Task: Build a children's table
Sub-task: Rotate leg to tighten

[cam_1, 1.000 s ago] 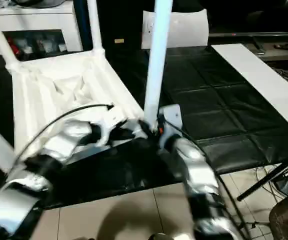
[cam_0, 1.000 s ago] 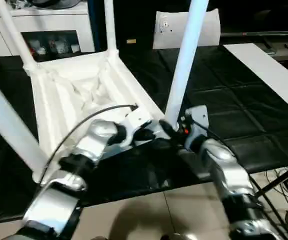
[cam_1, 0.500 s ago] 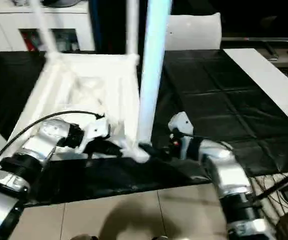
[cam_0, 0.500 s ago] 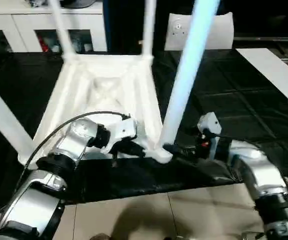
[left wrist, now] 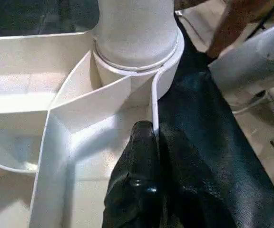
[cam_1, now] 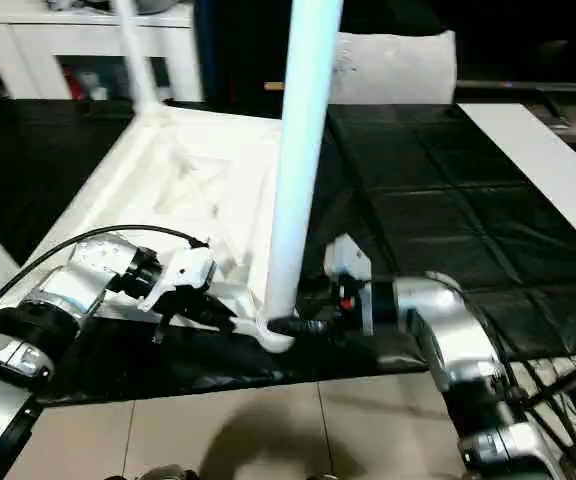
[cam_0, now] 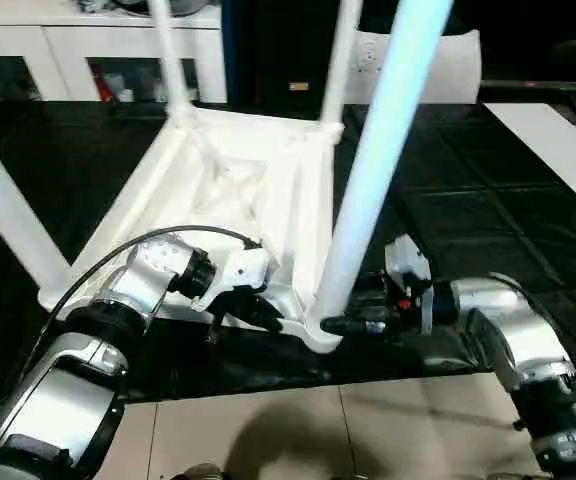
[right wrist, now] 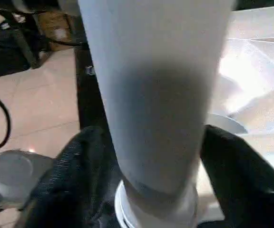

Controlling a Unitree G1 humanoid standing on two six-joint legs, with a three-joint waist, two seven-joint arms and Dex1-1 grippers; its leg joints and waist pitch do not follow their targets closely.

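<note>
The children's table (cam_0: 238,190) lies upside down on the black tabletop (cam_0: 488,230), its ribbed underside facing up and legs standing in the corner sockets. The near leg (cam_0: 373,170) stands upright in the corner socket (cam_0: 320,330) closest to the robot.

The left hand (left wrist: 149,156) is closed, its fingers pinching the thin rim wall just beside that socket. The right hand (cam_0: 353,322) reaches in level from the opposite side, its fingers (right wrist: 87,166) on either side of the leg's base; whether they press on it cannot be told.

Judgement: to seat the leg well, keep the rim steadied, hold the leg square to the socket and press along its axis, without sideways levering.
</note>
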